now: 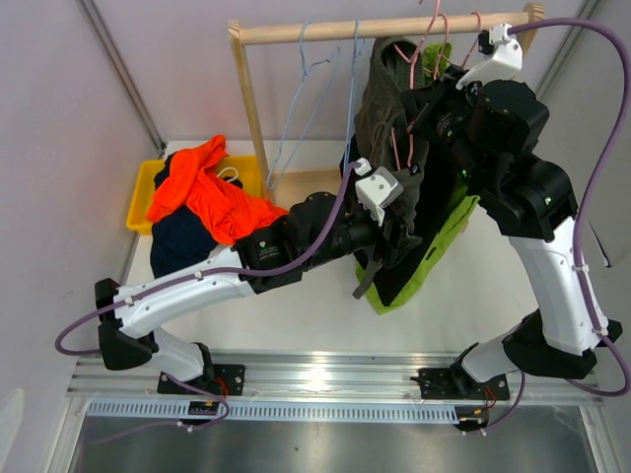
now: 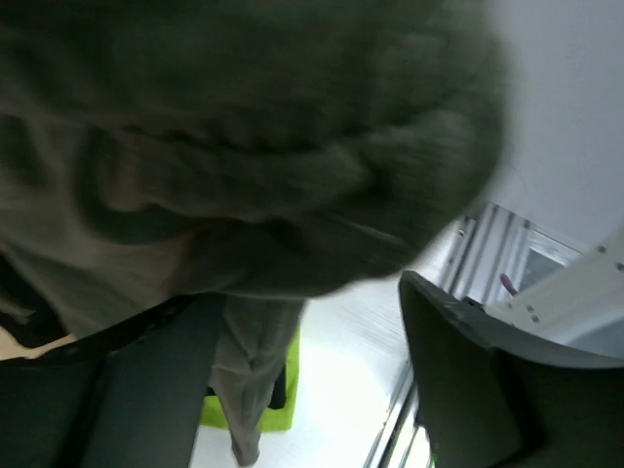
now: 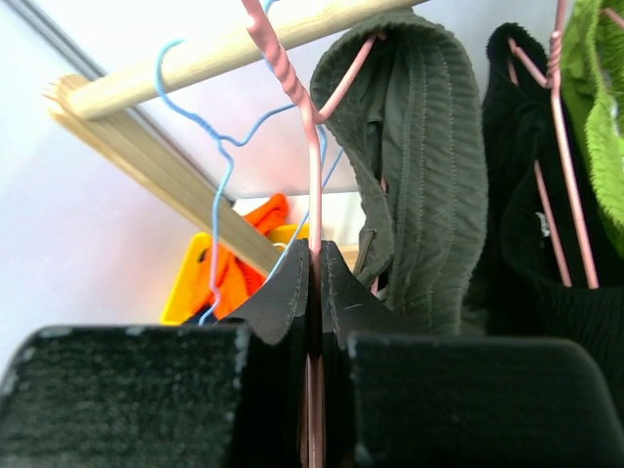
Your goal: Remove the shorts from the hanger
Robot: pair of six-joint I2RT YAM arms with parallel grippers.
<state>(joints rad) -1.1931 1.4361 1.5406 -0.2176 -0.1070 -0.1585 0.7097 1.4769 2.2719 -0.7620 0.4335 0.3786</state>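
**Finding:** The olive shorts [image 1: 389,108] hang on the pink hanger [image 3: 314,175] from the rail [image 1: 375,30]. Their long axis runs 12 to 6 in the top view.

**Right jaws:** Pressed together on the hanger's side wire, below the rail.

**Left jaws:** Spread. In the left wrist view the olive cloth fills the field at 12 o'clock, close over the fingertips, and no pinch is visible.

**Judgement:** The left arm is nearer the cloth. The pull should run toward 6, off the held hanger.

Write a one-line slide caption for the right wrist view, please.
Right claw shut on the pink hanger bearing olive-grey shorts, under the wooden rail; black shorts hang alongside.
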